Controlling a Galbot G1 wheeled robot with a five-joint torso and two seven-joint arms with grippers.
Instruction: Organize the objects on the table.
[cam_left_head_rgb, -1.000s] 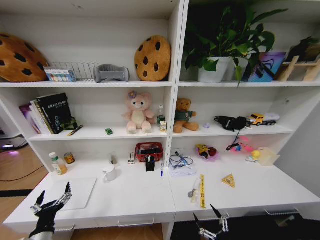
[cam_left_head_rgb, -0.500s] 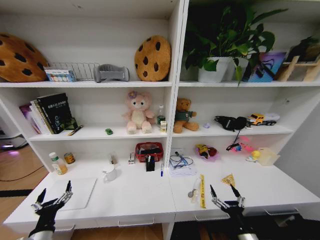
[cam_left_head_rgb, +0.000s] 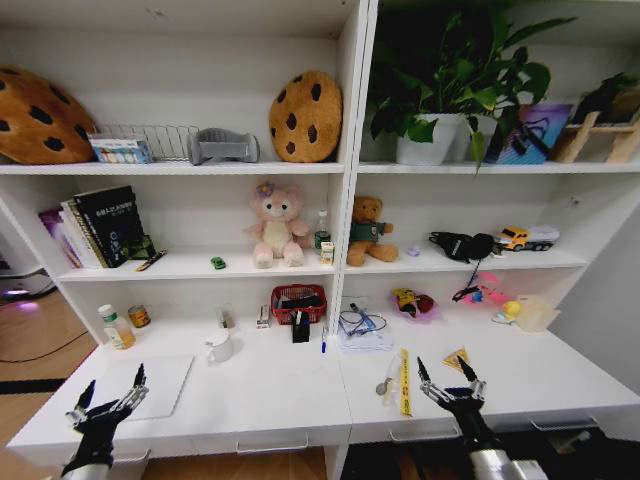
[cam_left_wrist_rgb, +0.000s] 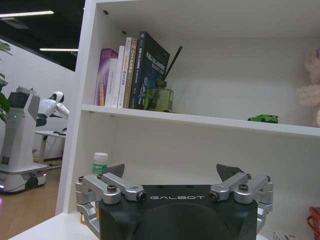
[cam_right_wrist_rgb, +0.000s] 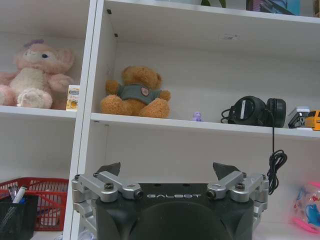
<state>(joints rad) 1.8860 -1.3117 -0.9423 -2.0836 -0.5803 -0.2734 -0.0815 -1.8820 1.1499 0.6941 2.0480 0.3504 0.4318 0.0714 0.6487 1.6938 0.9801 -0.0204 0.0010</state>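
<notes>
Non-task items: pink plush rabbit (cam_left_head_rgb: 274, 226) and brown teddy bear (cam_left_head_rgb: 368, 231), shelf above both end effectors; cookie-shaped cushion (cam_left_head_rgb: 305, 117) and potted plant (cam_left_head_rgb: 450, 85) higher; red basket (cam_left_head_rgb: 298, 301) between; black headphones (cam_right_wrist_rgb: 255, 111) above right end effector.

Left gripper (cam_left_head_rgb: 112, 389) raised at front left, fingers spread, right gripper (cam_left_head_rgb: 445, 374) raised at front right, fingers spread

"GALBOT" on left end effector (cam_left_wrist_rgb: 171, 175)
</notes>
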